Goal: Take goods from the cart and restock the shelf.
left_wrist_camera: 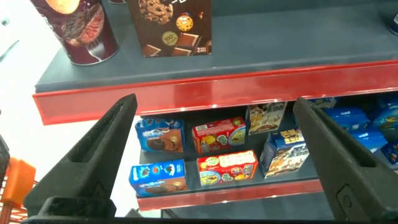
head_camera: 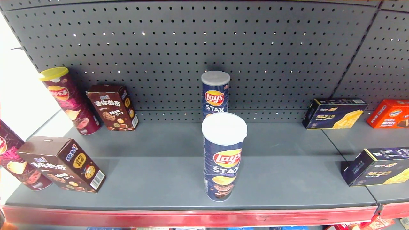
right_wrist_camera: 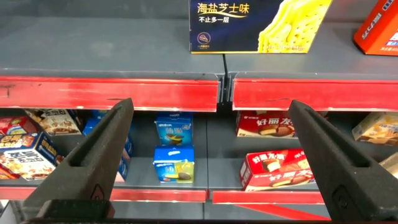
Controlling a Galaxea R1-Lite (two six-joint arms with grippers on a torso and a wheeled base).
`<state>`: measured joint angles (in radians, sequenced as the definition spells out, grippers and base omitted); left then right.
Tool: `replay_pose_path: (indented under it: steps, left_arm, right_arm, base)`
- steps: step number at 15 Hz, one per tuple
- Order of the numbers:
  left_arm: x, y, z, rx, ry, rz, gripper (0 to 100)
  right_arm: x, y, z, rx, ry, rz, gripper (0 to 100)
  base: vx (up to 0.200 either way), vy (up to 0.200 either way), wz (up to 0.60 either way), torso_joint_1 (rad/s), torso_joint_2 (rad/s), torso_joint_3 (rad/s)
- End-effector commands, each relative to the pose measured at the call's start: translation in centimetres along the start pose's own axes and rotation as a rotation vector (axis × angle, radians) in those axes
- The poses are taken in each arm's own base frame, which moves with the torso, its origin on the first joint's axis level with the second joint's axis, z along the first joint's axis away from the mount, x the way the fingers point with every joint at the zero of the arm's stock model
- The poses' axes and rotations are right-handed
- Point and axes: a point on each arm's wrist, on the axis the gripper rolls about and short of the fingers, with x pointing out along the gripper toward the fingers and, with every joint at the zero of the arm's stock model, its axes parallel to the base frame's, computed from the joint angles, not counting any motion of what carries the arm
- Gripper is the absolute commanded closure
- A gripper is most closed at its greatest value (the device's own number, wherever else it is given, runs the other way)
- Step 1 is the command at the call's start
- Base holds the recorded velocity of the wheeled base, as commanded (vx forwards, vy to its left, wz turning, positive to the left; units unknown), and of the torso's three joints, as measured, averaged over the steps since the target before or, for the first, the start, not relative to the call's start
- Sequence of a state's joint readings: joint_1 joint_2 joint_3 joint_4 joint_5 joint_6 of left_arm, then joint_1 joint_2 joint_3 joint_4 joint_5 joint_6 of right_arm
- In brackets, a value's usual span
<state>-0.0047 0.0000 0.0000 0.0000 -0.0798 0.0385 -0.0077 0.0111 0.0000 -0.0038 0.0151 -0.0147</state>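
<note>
Standing upright near the front edge of the grey shelf (head_camera: pixel 153 166) is the front blue chip can (head_camera: pixel 223 159), white lid on. Right behind it, close to the pegboard back panel (head_camera: pixel 191 41), the second blue chip can (head_camera: pixel 215 94) is lining up in the same column, the two cans apart. Nothing is touching either one. The left gripper (left_wrist_camera: pixel 214 102) is hanging out in front of the shelf's red edge strip (head_camera: pixel 191 215), fingers spread wide and gripping nothing. The right gripper (right_wrist_camera: pixel 211 104) is facing the seam between two shelf sections, fingers wide apart and empty too. Moving outward on the left, a maroon can with a yellow lid (head_camera: pixel 68 100) is standing at the back beside the rear brown cookie box (head_camera: pixel 113 107), and the front brown cookie box (head_camera: pixel 62 164) is sitting just beside a second maroon can (head_camera: pixel 19 166). Out on the right, the rear dark blue cracker box (head_camera: pixel 334 113) is sitting next to an orange box (head_camera: pixel 388 113), with the front dark blue cracker box (head_camera: pixel 377 166) nearer the edge. Down on the lower tier, small blue biscuit boxes (left_wrist_camera: pixel 158 134) and red biscuit boxes (right_wrist_camera: pixel 273 168) are lining up in rows
</note>
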Motion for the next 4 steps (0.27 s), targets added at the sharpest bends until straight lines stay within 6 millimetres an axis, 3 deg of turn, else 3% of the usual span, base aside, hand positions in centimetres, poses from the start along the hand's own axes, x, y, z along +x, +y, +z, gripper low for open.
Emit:
replay_pose_path:
  steps: [1,4]
  left_arm:
    - [0.0,0.0,0.0,0.0,0.0,0.0,0]
    - [0.0,0.0,0.0,-0.002,0.0,0.0,0]
  right_arm:
    - [0.01,0.0,0.01,-0.002,0.0,-0.001,0]
    - [0.01,-0.01,0.01,-0.001,0.001,-0.004,0]
  base:
    - [0.0,0.0,0.0,0.0,0.0,0.0]
    - [0.0,0.0,0.0,0.0,0.0,0.0]
